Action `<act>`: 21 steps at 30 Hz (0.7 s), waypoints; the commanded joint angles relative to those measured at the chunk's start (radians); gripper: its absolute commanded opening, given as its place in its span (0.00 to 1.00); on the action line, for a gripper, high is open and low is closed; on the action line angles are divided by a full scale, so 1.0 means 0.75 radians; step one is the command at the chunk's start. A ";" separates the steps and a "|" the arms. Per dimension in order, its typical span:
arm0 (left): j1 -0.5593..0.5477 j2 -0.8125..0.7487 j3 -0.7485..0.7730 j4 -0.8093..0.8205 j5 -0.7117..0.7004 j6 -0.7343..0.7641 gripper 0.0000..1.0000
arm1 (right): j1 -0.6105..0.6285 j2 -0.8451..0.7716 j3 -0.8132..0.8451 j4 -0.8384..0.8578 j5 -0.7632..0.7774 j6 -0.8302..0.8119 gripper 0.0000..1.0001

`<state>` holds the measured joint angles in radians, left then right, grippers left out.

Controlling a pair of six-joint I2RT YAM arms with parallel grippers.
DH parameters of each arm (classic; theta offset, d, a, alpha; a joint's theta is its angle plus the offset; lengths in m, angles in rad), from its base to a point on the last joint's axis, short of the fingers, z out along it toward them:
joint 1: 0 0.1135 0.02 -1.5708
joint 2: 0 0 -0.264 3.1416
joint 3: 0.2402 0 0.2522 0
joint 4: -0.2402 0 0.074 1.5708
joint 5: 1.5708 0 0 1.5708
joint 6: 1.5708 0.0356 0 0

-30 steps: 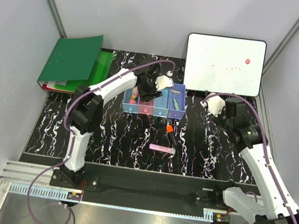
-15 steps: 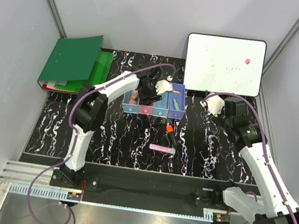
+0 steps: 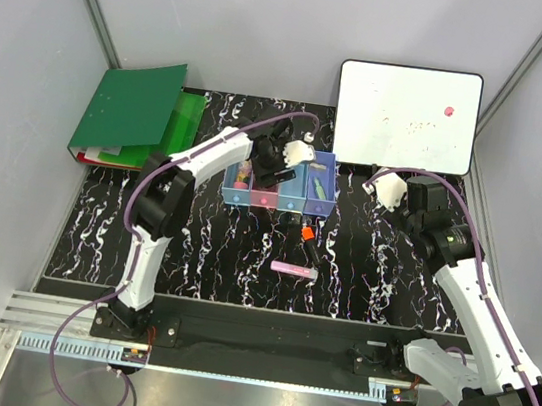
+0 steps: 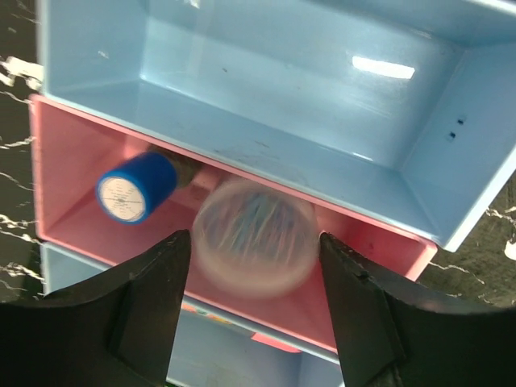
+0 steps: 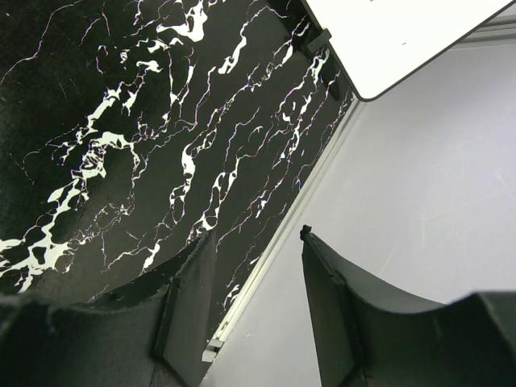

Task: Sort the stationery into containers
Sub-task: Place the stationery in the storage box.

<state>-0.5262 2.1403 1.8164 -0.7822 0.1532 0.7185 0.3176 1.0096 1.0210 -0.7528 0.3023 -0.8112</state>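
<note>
My left gripper [image 4: 253,244] hung over the pink rectangular plastic bin [image 4: 81,214] with its fingers [image 4: 145,310] apart. Between them the wrist camera showed the small round clear plastic piece [image 4: 256,238], blurred, above the pink bin's floor. I could not tell whether it touched a pad or the floor. Only that view showed a blue-capped cylinder [image 4: 137,187] lying inside the pink bin, near one end wall. From above, my own arm hid both.

The overhead camera gave what the wrist could not, the whole row. A light blue plastic bin [image 3: 235,193] touched the pink bin's left side and had a pink-yellow eraser [image 3: 243,172] in it. A second light blue bin [image 3: 294,198] touched the pink bin's right side, and a violet-blue bin [image 3: 320,198] beyond that held a green pen [image 3: 318,182]. On the black marbled table [image 3: 108,211], nearer to me than the pink bin and to its right, lay an orange-capped stick [image 3: 308,234] and, nearer again, a pink marker [image 3: 293,269].

My right gripper [image 5: 256,242] hovered well to the right of the pink bin, fingers spread with nothing between them. Its camera saw only the table and a corner of the white whiteboard [image 5: 395,32]. Green binders [image 3: 133,108] lay far to the pink bin's left.
</note>
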 commanded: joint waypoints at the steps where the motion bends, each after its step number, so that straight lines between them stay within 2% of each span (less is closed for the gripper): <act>1: 0.004 -0.019 0.086 0.059 -0.004 -0.011 0.70 | -0.006 -0.006 0.058 -0.005 -0.004 0.018 0.54; 12: 0.004 -0.096 0.098 0.057 -0.006 -0.025 0.71 | -0.010 -0.021 0.050 -0.003 -0.004 0.022 0.54; 16: -0.006 -0.239 0.080 0.057 0.010 -0.025 0.72 | -0.010 -0.019 0.060 -0.009 -0.012 0.026 0.54; 21: -0.033 -0.438 -0.074 0.051 0.031 0.034 0.73 | -0.010 -0.011 0.083 -0.056 -0.053 0.067 0.54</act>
<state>-0.5331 2.0048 1.8183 -0.7609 0.1501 0.7116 0.3161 1.0092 1.0267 -0.7586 0.2958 -0.8013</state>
